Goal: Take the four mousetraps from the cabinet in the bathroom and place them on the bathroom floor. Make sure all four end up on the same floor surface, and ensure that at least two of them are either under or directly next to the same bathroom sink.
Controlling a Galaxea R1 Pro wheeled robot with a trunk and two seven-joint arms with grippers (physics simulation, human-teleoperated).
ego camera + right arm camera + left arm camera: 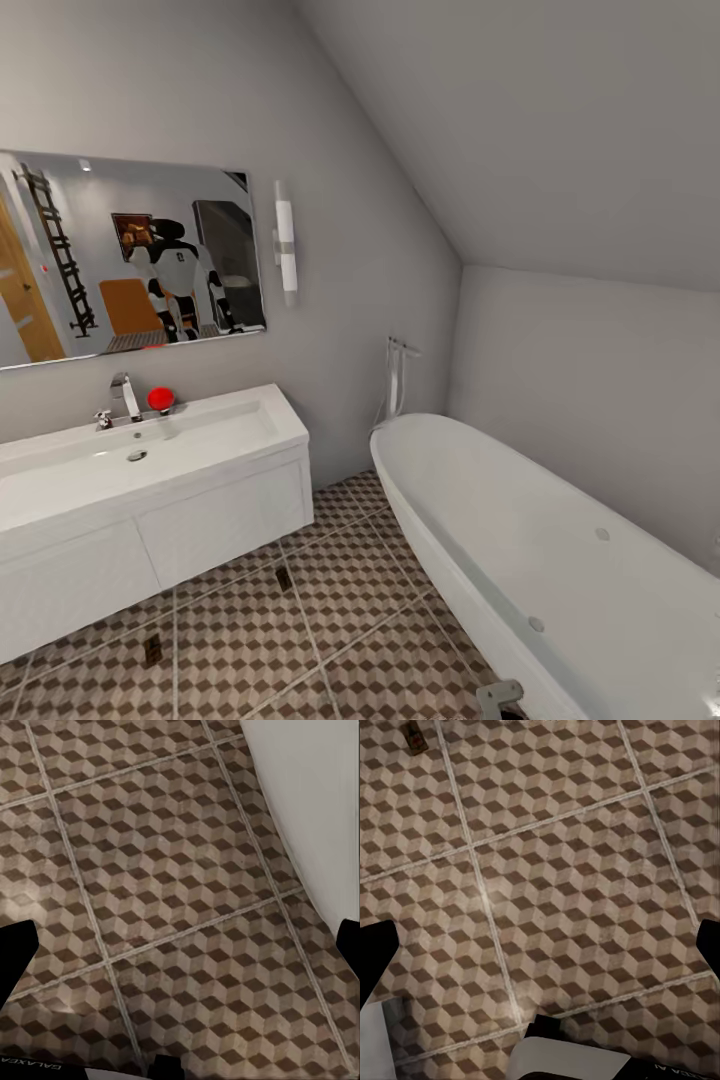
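Two mousetraps (283, 578) lie on the bathroom floor (340, 610) before the sink cabinet (220, 520). Judged light, stiff, snap-prone: grip board edges. Left gripper (540, 945) and right gripper (180, 945) both spread, empty.

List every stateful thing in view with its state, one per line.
Small flat tan-wood mousetrap: lying on the tiles by the vanity.
Second such mousetrap: lying on the tiles.
Chrome faucet: no water running.
White vanity drawers: closed.
White bathtub: empty.
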